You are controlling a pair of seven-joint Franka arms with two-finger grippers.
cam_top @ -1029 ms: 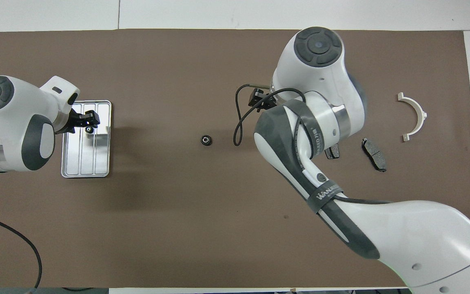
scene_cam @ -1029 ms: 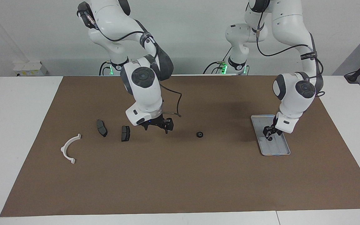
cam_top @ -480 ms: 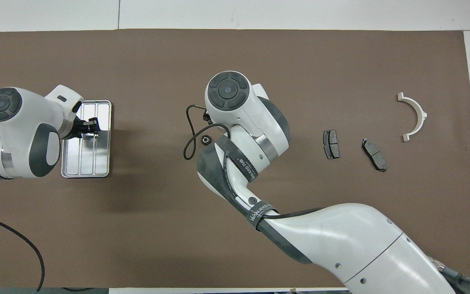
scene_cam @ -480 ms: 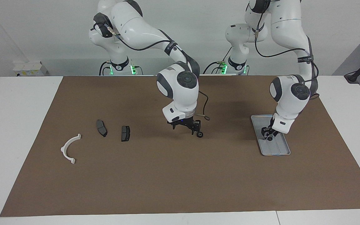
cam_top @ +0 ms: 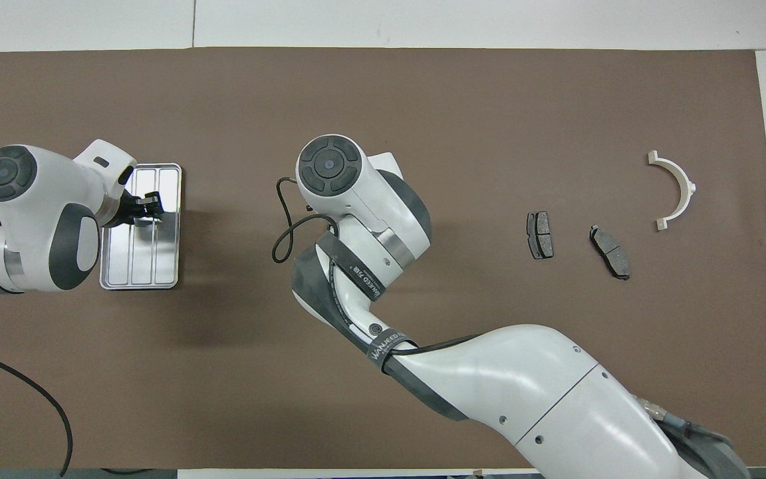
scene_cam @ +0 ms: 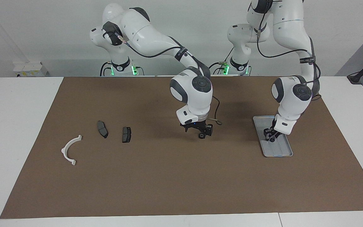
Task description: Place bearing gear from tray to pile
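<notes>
The silver tray (scene_cam: pixel 283 152) (cam_top: pixel 138 269) lies at the left arm's end of the mat. My left gripper (scene_cam: pixel 271 136) (cam_top: pixel 149 210) is down in it, half open around a small black bearing gear (scene_cam: pixel 272 139). A second bearing gear (scene_cam: pixel 202 136) sits on the mat near the middle. My right gripper (scene_cam: pixel 202 133) stands open right over it, fingertips on either side; the overhead view hides both under the wrist. The pile is a white bracket (scene_cam: pixel 63 151) (cam_top: pixel 689 189) and two dark pads (scene_cam: pixel 102 129) (scene_cam: pixel 126 134) at the right arm's end.
A brown mat (scene_cam: pixel 169 183) covers the table, with white table surface showing at both ends. The right arm stretches from its base across the mat to the middle. The pads (cam_top: pixel 540 235) (cam_top: pixel 610 251) lie between that arm's wrist and the bracket.
The right arm swung from beside the pads to the middle of the mat and came down over the loose gear. The left gripper narrowed around the gear in the tray.
</notes>
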